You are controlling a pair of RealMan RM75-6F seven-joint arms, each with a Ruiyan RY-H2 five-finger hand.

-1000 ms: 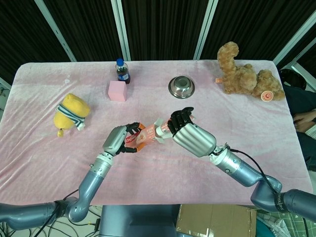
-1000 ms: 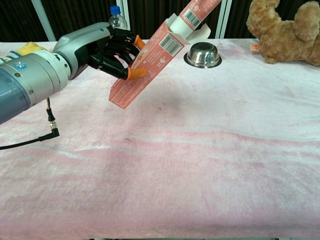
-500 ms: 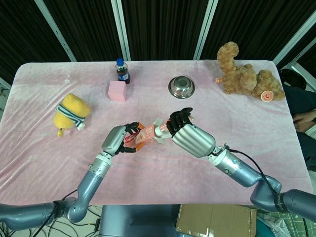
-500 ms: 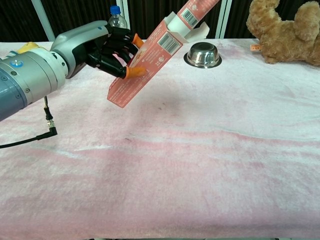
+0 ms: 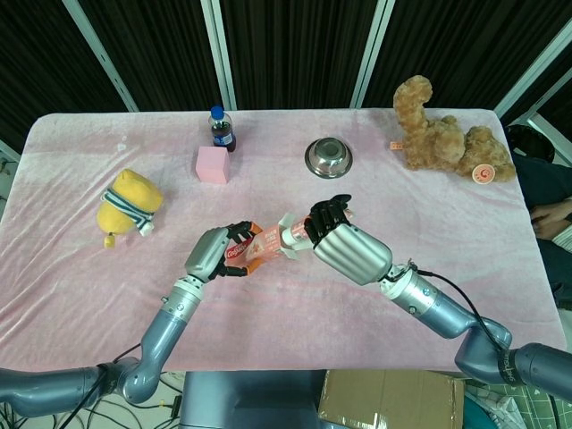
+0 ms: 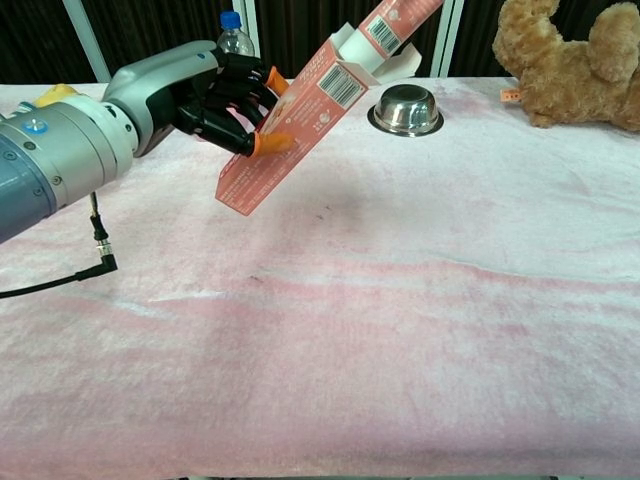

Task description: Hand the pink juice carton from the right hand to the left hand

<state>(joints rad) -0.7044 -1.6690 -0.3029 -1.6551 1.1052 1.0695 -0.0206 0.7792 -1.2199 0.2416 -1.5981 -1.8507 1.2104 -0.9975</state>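
The pink juice carton (image 5: 264, 242) hangs tilted above the pink tablecloth (image 5: 375, 304), between my two hands. My left hand (image 5: 213, 253) grips its lower end, dark fingers with orange tips wrapped around it. In the chest view the left hand (image 6: 212, 98) holds the carton (image 6: 295, 125) at the upper left. My right hand (image 5: 346, 246) has its fingers curled on the tube sticking out of the carton's white-flapped top end. The chest view cuts the right hand off above the frame.
At the back of the table stand a cola bottle (image 5: 221, 128), a pink block (image 5: 213, 165) and a steel bowl (image 5: 328, 158). A yellow plush toy (image 5: 130, 202) lies at the left, a brown teddy bear (image 5: 442, 134) at the back right.
Hardly anything differs. The carton and both hands stay in nearly the same place, with only a slight wobble of the carton.
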